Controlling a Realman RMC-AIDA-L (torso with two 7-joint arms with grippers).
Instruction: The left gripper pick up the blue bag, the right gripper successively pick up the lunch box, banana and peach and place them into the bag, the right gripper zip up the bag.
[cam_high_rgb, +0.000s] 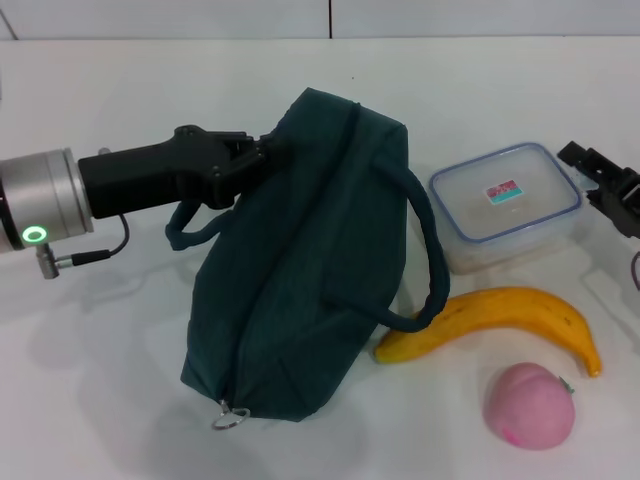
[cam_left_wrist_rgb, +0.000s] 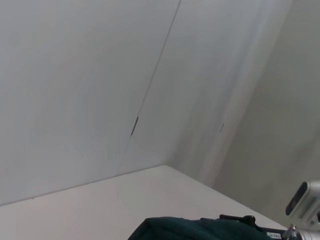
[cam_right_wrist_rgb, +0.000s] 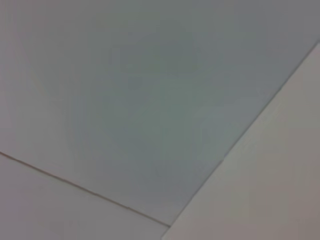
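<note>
Nearest the table's (cam_high_rgb: 100, 400) front edge lies the pink peach (cam_high_rgb: 530, 405), the yellow banana (cam_high_rgb: 500, 318) just behind it. The dark teal blue bag (cam_high_rgb: 300, 270) sits mid-table, 2 padded handles, ring pull at its near end, zipped. The left gripper (cam_high_rgb: 262, 152) is clenched on the bag's far fabric. Beyond, the blue-rimmed lunch box (cam_high_rgb: 507, 205); the right gripper (cam_high_rgb: 600, 180) at the right edge, jaws unclear.

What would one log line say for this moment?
left gripper: at blue bag top | right gripper: beside lunch box | banana, peach: on table

white table (cam_high_rgb: 120, 400), blue bag (cam_high_rgb: 300, 270), lunch box (cam_high_rgb: 507, 205), banana (cam_high_rgb: 500, 320), peach (cam_high_rgb: 530, 405)
</note>
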